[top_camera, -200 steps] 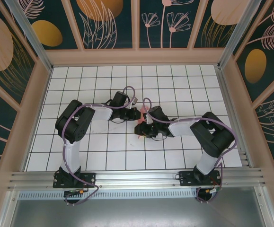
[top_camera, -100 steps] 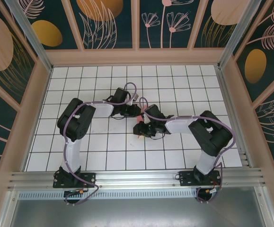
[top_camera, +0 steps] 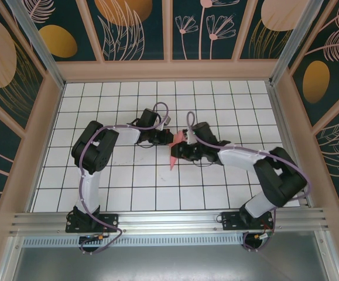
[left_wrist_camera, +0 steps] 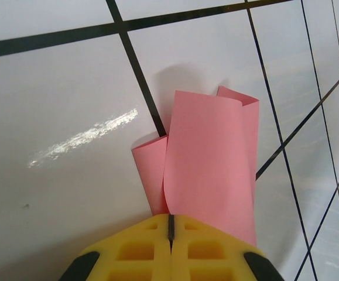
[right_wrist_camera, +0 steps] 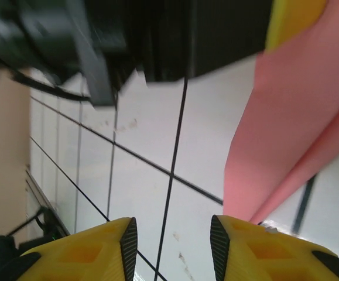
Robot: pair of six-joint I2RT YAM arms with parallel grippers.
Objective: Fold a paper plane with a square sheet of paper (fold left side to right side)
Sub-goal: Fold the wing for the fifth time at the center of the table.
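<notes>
L gripper (top_camera: 164, 139) shut tight on paper plane (top_camera: 174, 157), approx mid-table (top_camera: 99, 193), well away from all four edges and corners. From above: slim pink shape, sharp tip toward near edge, wider end up at L gripper, raised off the white grid surface at that end. L wrist cam: yellow fingertips of L gripper (left_wrist_camera: 170, 219) pressed together, no gap, pink paper plane (left_wrist_camera: 210, 152) pinched between them at its near end; paper only part-folded, w/ a broad flap curling over on top, a narrower layer sticking out left and another edge showing top right; shadow on table (left_wrist_camera: 58, 88) beneath, so lifted, not flat. R gripper (top_camera: 180, 151) reaching in from the right over middle of paper, close to L gripper. R wrist cam: R gripper (right_wrist_camera: 174, 225) w/ fingers apart, bare tile and black grid line of table (right_wrist_camera: 146, 193) visible in the gap, nothing held; paper plane (right_wrist_camera: 292, 117) off to the right of the fingers, hanging just past the right fingertip, contact w/ it not clear.
</notes>
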